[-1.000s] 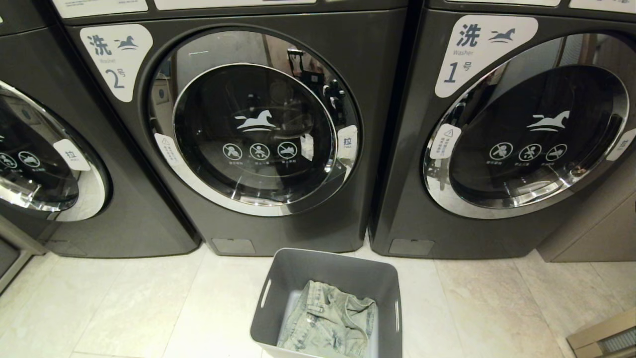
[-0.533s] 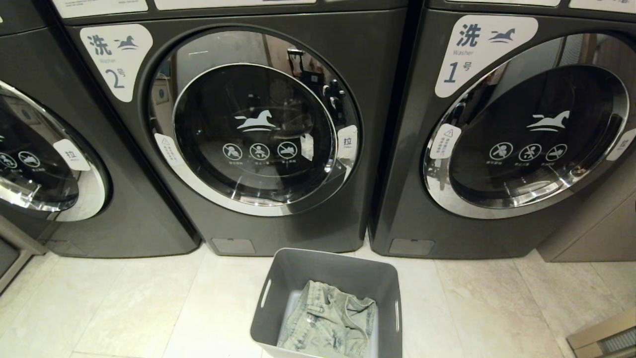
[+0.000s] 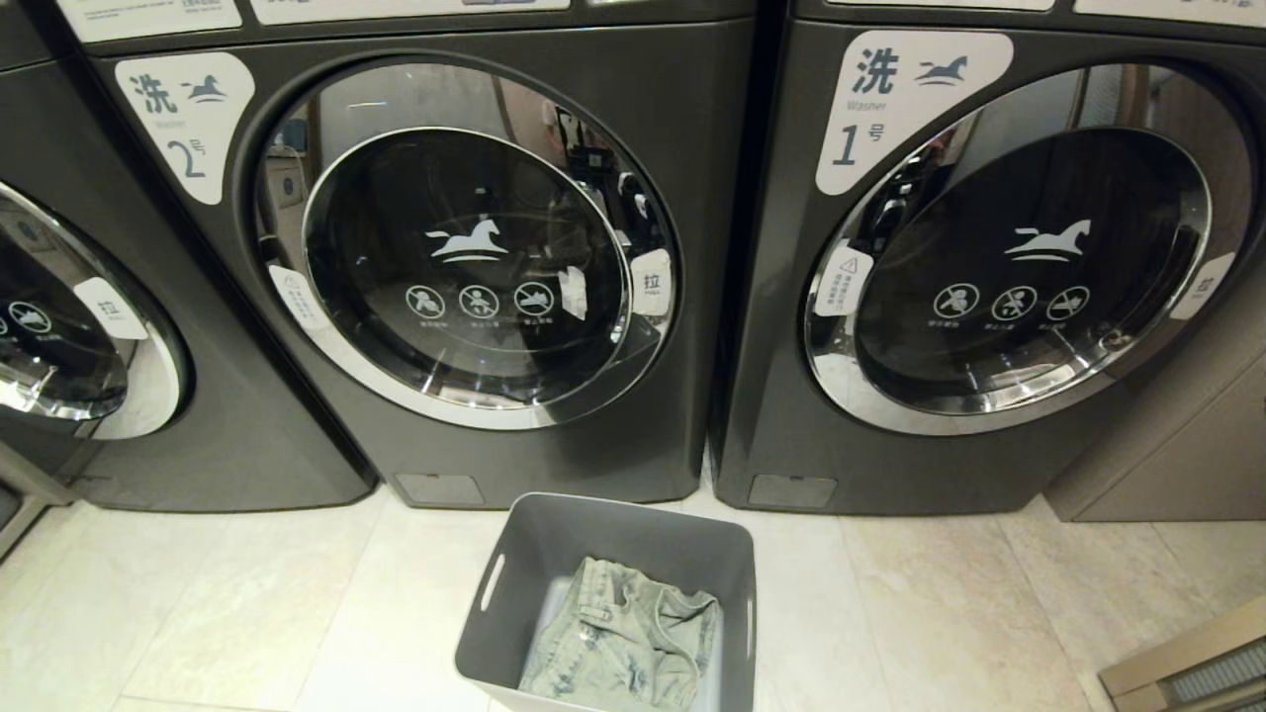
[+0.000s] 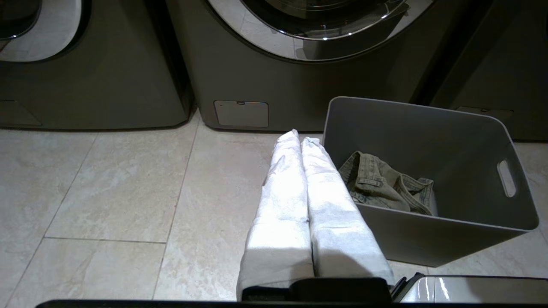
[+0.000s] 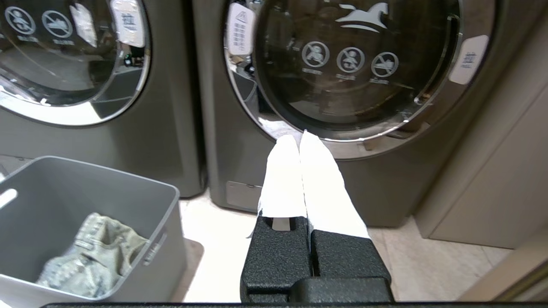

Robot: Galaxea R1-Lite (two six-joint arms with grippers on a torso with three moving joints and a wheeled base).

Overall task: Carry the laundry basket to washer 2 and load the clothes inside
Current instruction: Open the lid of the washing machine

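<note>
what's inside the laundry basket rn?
One crumpled pale denim garment lies on the floor of the laundry basket. Nothing else shows. Anything under the denim is covered, and the head view crops the basket's near end.

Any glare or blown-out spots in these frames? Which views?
Head view: washer 2 door glass mirrors the room, with bright glints on the chrome rim. Left wrist view: highlights on the rim; left gripper wraps bright, basket interior shaded. Right wrist view: right gripper wraps nearly blown out; washer 1 glass reflective.

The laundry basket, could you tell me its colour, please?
Plain grey laundry basket; left wrist view shows it best.
</note>
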